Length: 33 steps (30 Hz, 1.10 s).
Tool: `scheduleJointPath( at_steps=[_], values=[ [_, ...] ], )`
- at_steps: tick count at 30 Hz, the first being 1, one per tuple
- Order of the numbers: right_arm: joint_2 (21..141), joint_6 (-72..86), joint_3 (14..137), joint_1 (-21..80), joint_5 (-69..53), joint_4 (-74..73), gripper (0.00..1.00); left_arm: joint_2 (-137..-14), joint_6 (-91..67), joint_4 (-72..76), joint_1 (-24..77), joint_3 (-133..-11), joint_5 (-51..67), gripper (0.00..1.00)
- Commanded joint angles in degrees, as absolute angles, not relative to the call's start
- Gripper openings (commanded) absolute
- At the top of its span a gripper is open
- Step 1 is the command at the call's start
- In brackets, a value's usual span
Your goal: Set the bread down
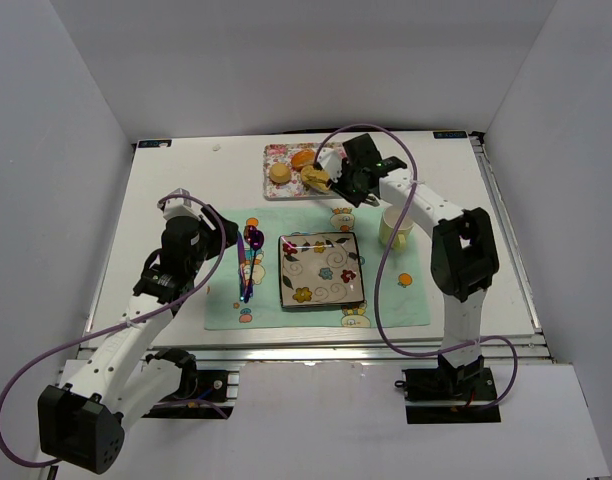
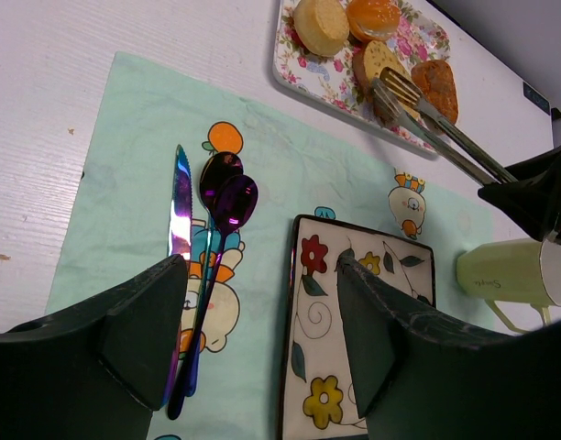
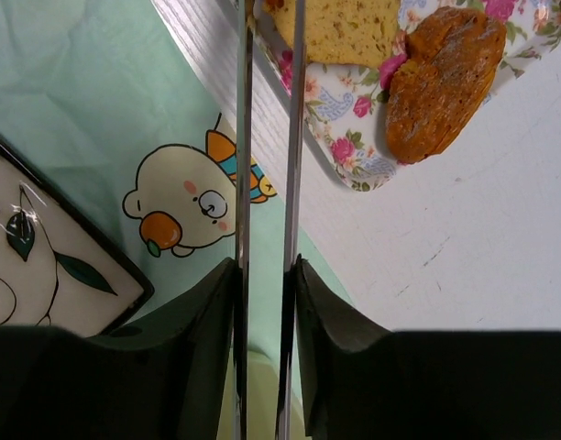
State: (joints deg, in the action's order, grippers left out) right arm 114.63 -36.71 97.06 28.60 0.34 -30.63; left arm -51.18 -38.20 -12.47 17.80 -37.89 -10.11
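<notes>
The right wrist view is showing the right gripper (image 3: 265, 275) clenching slim steel tongs (image 3: 244, 137) touching a yellow bread slice (image 3: 345, 27) in the twelve-o'clock floral tray (image 3: 345, 137), the left gripper (image 2: 259, 293) gaping released.

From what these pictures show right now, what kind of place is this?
Probably a robot test cell staged as a dining table: plain white walls box in the tabletop, a placemat holds a plate and cutlery, and the right hand grips tongs over a floral tray of bread.

Overhead facing down, 2 wrist close-ups, shared tray (image 2: 331, 81)
</notes>
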Motion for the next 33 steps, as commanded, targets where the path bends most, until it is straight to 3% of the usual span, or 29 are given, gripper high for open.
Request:
scheduleJointPath(
  at_steps=[1, 5, 12, 18, 26, 33],
  values=[
    [113.6, -37.9, 96.1, 29.4, 2.5, -27.1, 0.35, -50.2, -38.3, -12.7, 17.6, -38.0, -10.9, 0.76],
    [112.8, -36.7, 95.8, 29.4, 2.0, -27.7, 0.16, -50.1, -38.2, -12.7, 17.6, -38.1, -10.8, 0.76],
    [106.5, -33.7, 94.9, 29.4, -2.8, -29.3, 0.05, -50.4, -38.1, -12.4, 17.6, -38.7, -10.7, 0.76],
    [94.3, -33.0, 87.6, 29.4, -11.3, -32.3, 0.04, -50.4, -38.2, -12.0, 17.6, -38.7, -10.6, 0.76],
    [75.6, -37.2, 64.0, 29.4, -21.1, -38.1, 0.07, -51.1, -38.4, -11.0, 17.5, -38.6, -9.8, 0.76],
    [72.2, -38.3, 58.3, 29.4, -21.7, -39.1, 0.14, -52.5, -37.9, -10.3, 17.5, -39.3, -9.0, 0.76]
  ],
)
